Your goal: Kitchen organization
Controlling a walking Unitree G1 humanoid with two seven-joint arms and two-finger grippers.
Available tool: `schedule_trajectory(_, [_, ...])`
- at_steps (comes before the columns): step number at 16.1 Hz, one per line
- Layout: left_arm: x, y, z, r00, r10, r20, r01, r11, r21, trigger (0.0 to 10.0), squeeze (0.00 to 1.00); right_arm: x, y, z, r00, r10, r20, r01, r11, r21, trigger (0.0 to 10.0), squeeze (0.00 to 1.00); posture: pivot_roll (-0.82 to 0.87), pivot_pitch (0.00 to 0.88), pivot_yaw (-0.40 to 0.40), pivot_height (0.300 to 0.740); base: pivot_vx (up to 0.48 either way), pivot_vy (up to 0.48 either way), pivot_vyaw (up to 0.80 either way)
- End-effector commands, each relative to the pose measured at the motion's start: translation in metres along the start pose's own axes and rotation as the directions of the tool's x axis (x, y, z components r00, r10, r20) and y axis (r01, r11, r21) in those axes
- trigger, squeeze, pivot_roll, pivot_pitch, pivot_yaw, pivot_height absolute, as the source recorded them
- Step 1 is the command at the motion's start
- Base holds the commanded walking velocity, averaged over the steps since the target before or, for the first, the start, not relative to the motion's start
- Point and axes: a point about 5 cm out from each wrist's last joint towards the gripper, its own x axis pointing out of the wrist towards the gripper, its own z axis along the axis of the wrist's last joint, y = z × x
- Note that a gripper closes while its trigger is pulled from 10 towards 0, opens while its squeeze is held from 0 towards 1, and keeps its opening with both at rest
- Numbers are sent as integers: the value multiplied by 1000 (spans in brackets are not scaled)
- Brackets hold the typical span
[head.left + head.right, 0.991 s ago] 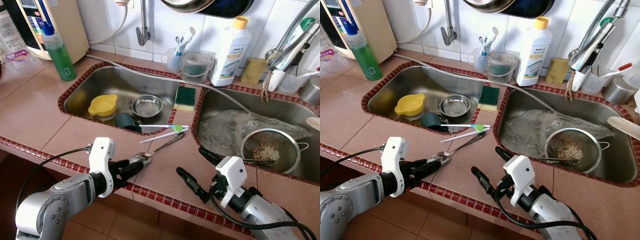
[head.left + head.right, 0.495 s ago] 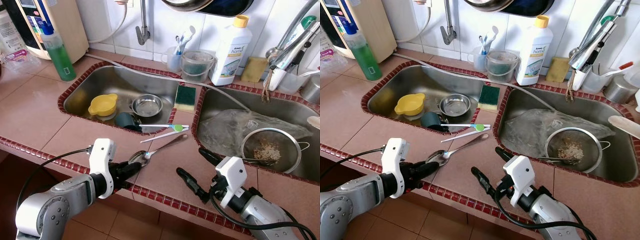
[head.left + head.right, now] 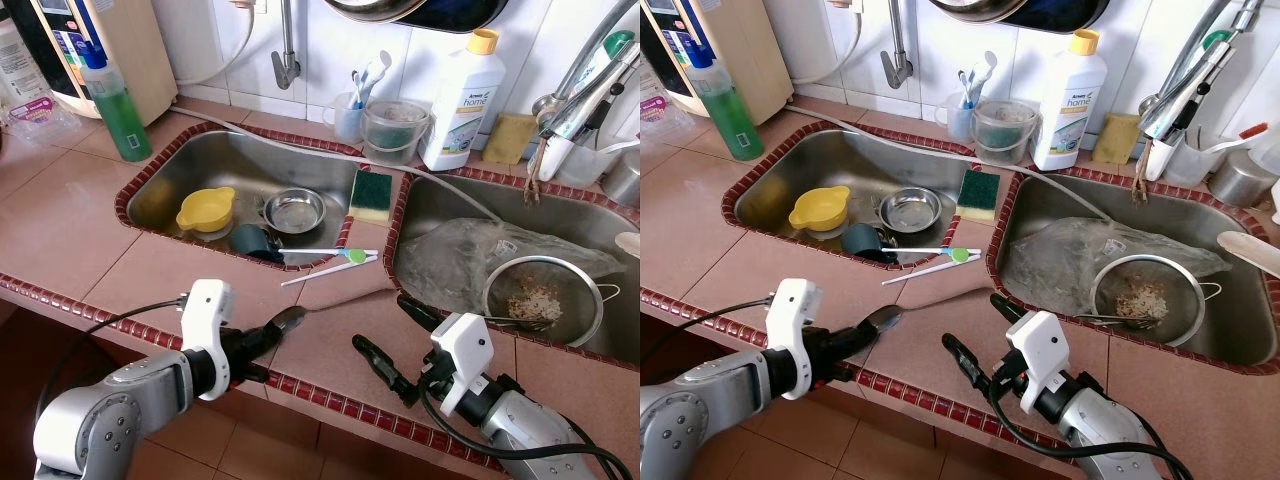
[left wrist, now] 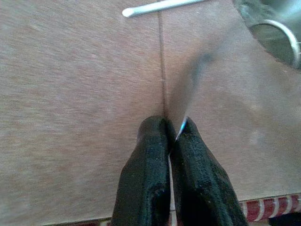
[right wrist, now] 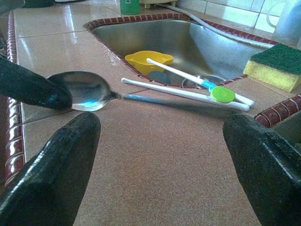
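A metal spoon [image 5: 89,92] sits low over the tiled counter [image 5: 164,155], its bowl gripped by the left pincer [image 5: 33,89], framed between the right pincer's [image 5: 162,174] two spread black fingers [image 5: 51,174]. Beyond lie two white sticks [image 5: 188,92], a yellow bowl [image 5: 146,60] in the sink [image 5: 207,47], and a sponge [image 5: 277,66].

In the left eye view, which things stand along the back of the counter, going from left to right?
Green bottle → cup of toothbrushes → clear lidded container → white detergent bottle → yellow sponge.
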Motion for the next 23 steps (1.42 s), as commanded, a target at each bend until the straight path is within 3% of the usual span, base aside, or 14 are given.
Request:
schedule_trajectory(1, [2, 3, -11, 998, 12, -56, -14, 999, -29, 0, 0, 1, 1, 5, 1000, 2, 18, -2, 1000, -18, 10000, 0, -111, 120, 4, 740, 0, 0, 0])
schedule_trajectory(10, [7, 1, -2, 1000, -24, -8, 24, 999, -39, 0, 0, 8, -1, 7, 999, 3, 36, -2, 1000, -24, 10000, 0, -113, 86, 0, 740, 0, 0, 0])
schedule_trajectory(13, [10, -2, 21, 992, -41, 123, 40, 999, 14, 0, 0, 14, -4, 10, 998, -14, 59, 16, 999, -28, 10000, 0, -113, 58, -7, 740, 0, 0, 0])
schedule_trajectory(15, [10, -6, 46, 974, -69, 218, 43, 992, 122, 0, 0, 23, -16, 18, 993, -61, 106, 66, 997, -44, 10000, 0, -111, 45, -6, 740, 0, 0, 0])
schedule_trajectory(17, [10, -6, 58, 961, -77, 267, 41, 989, 139, 0, 0, 26, -22, 20, 988, -91, 121, 97, 994, -49, 10000, 0, -107, 29, -6, 740, 0, 0, 0])
schedule_trajectory(18, [10, -7, 66, 950, -91, 300, 43, 986, 162, 2667, 0, 29, -26, 22, 985, -109, 135, 117, 992, -54, 10000, 0, -107, 21, -5, 740, 0, 0, 0])
schedule_trajectory(19, [11, -6, 71, 945, -91, 314, 34, 982, 185, 10000, 0, 31, -30, 23, 980, -133, 145, 142, 988, -53, 10000, 0, -105, 18, -6, 740, 0, 0, 0])
schedule_trajectory(21, [15, 0, 89, 915, -43, 401, -75, 959, 274, 10000, 0, 41, -45, 29, 949, -249, 194, 263, 964, -49, 10000, 0, -101, 0, -2, 740, 0, 0, 0])
schedule_trajectory(23, [15, 3, 96, 888, -13, 459, -141, 943, 301, 10000, 0, 44, -50, 34, 926, -304, 223, 320, 947, -38, 10000, 0, -103, 0, 2, 740, 0, 0, 0])
